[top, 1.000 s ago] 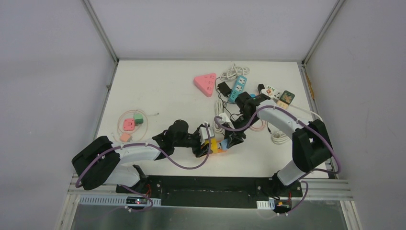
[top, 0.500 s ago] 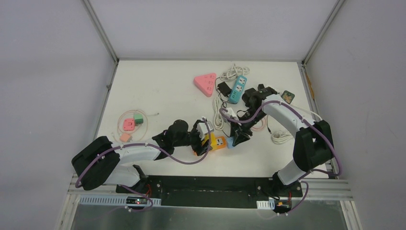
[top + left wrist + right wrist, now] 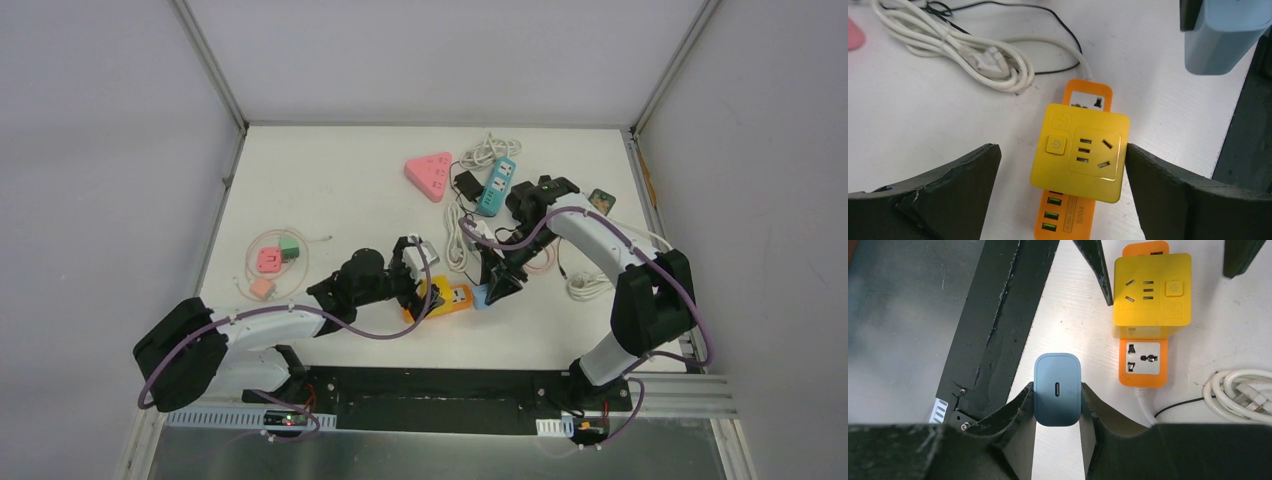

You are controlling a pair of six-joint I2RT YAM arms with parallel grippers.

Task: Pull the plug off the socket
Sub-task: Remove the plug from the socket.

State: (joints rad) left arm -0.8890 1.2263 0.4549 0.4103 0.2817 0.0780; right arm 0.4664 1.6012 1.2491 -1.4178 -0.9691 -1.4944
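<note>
Right gripper [image 3: 1057, 401] is clamped on the blue plug [image 3: 1057, 382], which is held clear of the yellow socket [image 3: 1080, 152]. The left gripper [image 3: 1060, 155] is spread wide astride that socket, bracing apparently no longer needed.

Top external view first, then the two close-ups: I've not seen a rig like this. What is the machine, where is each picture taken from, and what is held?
These are two robot arms bolted at the near edge of a white table. The wide picture looks down from above and behind them; each close-up comes from a camera on one wrist. The left tool is open, its fingers either side of a yellow socket block without touching it. The right tool is shut on a blue plug, held clear of the socket. Also on the table: a coiled white cable, a pink triangular power strip and a blue power strip.
</note>
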